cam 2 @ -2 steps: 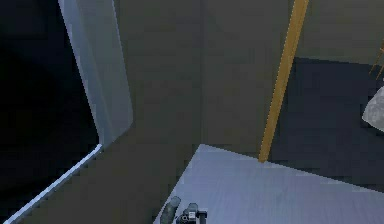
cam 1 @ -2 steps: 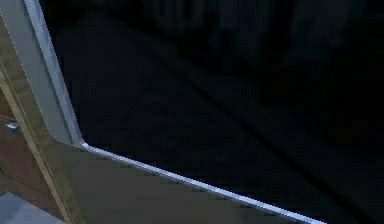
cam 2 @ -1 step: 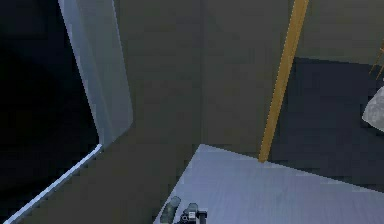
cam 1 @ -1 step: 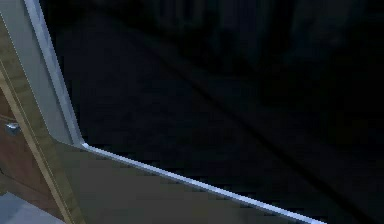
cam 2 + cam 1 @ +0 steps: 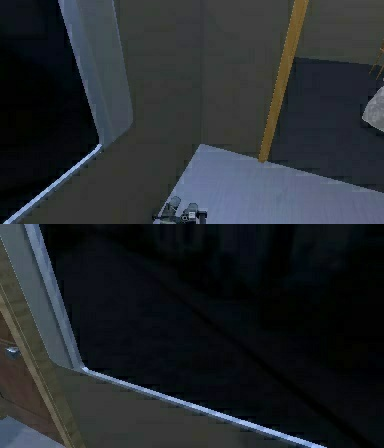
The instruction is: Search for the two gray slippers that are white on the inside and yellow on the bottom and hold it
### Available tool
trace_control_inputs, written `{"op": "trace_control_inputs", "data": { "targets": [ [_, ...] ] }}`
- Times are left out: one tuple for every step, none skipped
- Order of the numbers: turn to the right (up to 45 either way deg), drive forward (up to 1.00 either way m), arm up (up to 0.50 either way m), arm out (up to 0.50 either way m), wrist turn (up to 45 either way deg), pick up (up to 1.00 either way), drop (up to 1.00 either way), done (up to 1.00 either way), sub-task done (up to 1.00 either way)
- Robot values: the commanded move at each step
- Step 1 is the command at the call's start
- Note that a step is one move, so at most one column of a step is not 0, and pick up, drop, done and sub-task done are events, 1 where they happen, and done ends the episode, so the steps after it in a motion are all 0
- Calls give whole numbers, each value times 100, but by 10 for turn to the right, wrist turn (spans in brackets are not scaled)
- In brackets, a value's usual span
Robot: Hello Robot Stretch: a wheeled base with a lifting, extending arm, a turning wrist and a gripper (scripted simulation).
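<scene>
Gripper (image 5: 176, 211) at the arm side view's bottom edge, cannot tell whether the fingers grasp anything, pale floor (image 5: 270, 185) just right of them, grey frame (image 5: 100, 70) up-left, olive wall (image 5: 165, 90) beyond, yellow post (image 5: 282, 80) up-right, slippers' place cannot be told.

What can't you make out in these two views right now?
Forward view: the dark space beyond the pale frame is too dark to tell what lies in it.
Arm side view: the end effector is cut off by the bottom edge, so I cannot tell whether it holds anything.
Arm side view: the dark opening at the left is equally unreadable.
</scene>
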Motion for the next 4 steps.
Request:
{"op": "trace_control_inputs", "data": {
  "targets": [
    [0, 0, 0, 0, 360, 0, 0, 0, 0],
    [0, 0, -30, 0, 0, 0, 0, 0, 0],
    [0, 0, 0, 0, 0, 100, 0, 0, 0],
    [0, 0, 10, 0, 0, 0, 0, 0, 0]
  ]
}}
